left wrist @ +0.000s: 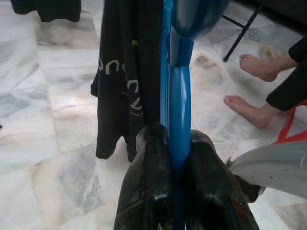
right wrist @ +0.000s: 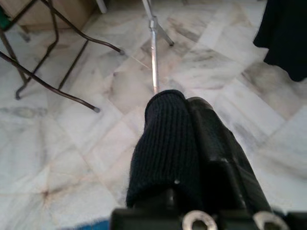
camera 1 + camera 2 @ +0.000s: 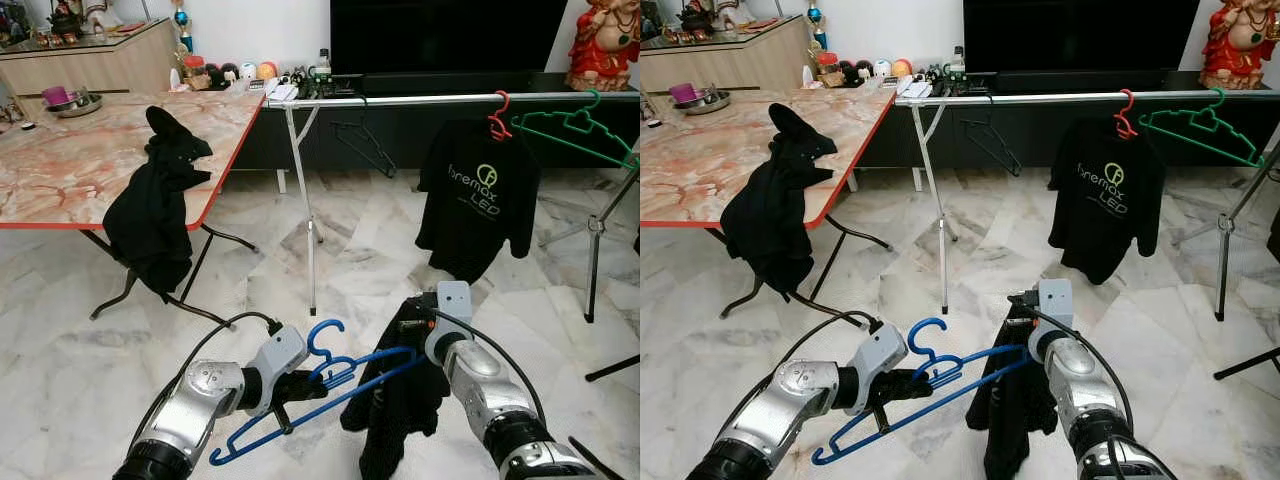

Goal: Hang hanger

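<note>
blue hanger (image 3: 330, 385) clamped in left pincer (image 3: 300, 385); right pincer (image 2: 192, 143) closed on dark garment (image 3: 400, 405), hanger's far end in front of it.

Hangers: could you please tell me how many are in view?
4: a blue hanger in the left gripper; black, red and green ones on the rail. Others may be hidden.

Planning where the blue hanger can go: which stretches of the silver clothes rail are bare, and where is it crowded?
The rail is bare between the thin black hanger and the red hanger that holds the black T-shirt. A shorter bare stretch runs from the black hanger to the rail's left-hand end. The right-hand end is crowded: red hanger and green hanger hang close together.
</note>
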`<state>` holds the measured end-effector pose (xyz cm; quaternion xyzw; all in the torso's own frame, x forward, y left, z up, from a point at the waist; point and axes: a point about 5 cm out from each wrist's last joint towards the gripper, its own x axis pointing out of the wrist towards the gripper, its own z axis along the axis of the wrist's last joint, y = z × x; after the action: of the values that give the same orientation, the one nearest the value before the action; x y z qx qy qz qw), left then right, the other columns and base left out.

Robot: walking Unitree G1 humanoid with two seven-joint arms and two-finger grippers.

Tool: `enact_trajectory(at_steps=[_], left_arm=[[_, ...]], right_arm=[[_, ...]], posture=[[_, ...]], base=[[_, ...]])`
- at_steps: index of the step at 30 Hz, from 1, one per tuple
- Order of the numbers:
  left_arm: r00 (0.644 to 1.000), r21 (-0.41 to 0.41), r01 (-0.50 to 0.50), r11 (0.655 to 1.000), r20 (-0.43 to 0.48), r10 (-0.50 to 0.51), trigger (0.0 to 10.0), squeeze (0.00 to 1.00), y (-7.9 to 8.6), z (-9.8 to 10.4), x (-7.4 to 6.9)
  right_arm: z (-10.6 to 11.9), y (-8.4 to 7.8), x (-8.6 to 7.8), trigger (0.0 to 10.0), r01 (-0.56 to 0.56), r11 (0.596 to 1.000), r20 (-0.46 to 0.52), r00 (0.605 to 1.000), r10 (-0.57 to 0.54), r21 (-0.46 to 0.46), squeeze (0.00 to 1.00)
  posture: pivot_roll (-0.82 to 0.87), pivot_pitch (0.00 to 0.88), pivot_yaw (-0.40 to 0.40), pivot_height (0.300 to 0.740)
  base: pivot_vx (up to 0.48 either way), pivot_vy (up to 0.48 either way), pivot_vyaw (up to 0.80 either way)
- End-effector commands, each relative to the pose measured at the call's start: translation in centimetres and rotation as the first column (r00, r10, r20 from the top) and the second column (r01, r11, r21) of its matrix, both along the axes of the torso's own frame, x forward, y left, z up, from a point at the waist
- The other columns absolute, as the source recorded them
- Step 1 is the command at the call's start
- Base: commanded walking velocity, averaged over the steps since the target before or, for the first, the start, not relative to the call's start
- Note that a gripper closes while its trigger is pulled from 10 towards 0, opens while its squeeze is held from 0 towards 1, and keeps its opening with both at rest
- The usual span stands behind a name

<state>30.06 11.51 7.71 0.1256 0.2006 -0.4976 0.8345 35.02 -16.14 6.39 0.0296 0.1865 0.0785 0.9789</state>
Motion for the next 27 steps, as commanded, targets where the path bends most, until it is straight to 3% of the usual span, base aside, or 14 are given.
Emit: enact_trajectory(at_steps=[1,13,20,27], left_arm=[[0.999,-0.011,-0.025,1.000,0.025,0.025,10.0,0.00,0.4,0.4,0.1],[0.996,-0.023,-0.068,0.997,0.060,0.069,10.0,0.00,0.4,0.8,0.6],[1.000,-0.002,0.015,1.000,-0.012,-0.015,10.0,0.00,0.3,0.2,-0.6],[0.998,-0.014,0.041,0.999,-0.053,-0.042,10.0,0.00,0.2,-0.1,-1.0]], right_arm=[[0.0,-0.4,0.0,10.0,0.027,1.000,0.010,1.000,-0.027,0.002,0.00],[-1.7,-1.9,-1.2,10.0,0.132,0.991,-0.036,0.990,-0.133,-0.034,0.00],[-2.3,-3.2,-1.6,10.0,0.240,0.971,-0.066,0.969,-0.240,-0.002,0.00],[-1.6,-3.2,-1.1,10.0,0.248,0.969,-0.045,0.968,-0.248,0.014,0.00]], posture=[[0.06,0.031,0.016,0.740],[0.05,0.033,0.018,0.740],[0.06,0.034,0.016,0.740],[0.05,0.034,0.017,0.740]], base=[[0.000,0.000,0.00],[0.000,0.000,0.00],[0.000,0.000,0.00],[0.000,0.000,0.00]])
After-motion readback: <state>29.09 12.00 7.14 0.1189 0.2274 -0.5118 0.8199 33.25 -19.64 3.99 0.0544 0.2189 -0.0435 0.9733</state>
